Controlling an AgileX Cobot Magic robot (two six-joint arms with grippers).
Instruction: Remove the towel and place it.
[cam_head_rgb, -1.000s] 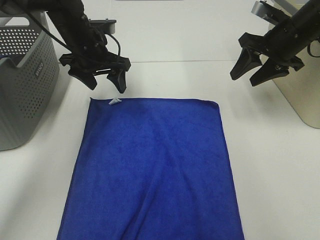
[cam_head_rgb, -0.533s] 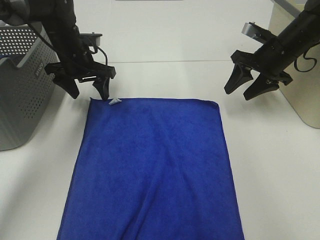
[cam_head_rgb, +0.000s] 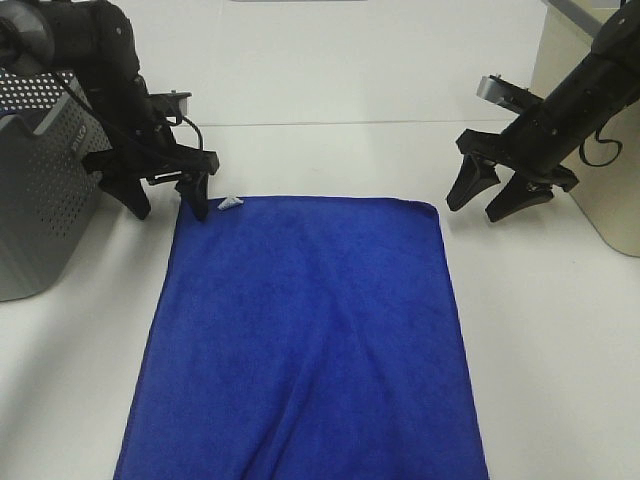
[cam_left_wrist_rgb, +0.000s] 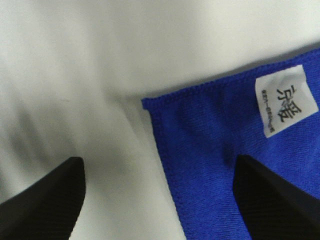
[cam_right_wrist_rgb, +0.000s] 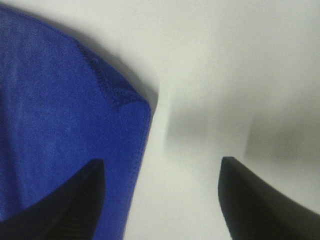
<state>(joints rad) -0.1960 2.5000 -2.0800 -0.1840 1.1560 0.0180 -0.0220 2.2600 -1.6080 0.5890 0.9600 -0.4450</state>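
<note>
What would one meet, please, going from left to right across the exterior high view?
grey basket → left gripper → towel → right gripper → beige container

Matte white counter (cam_head_rgb: 330, 150) under even, diffuse light with soft shadows; grey perforated basket (cam_head_rgb: 40, 200) stands at its left edge and a beige bin (cam_head_rgb: 610, 215) at its right edge.

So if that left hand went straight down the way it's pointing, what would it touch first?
Most likely the towel: its tagged corner lies between the open fingers of the left hand, one above cloth, one above bare table. Height is unclear.
</note>
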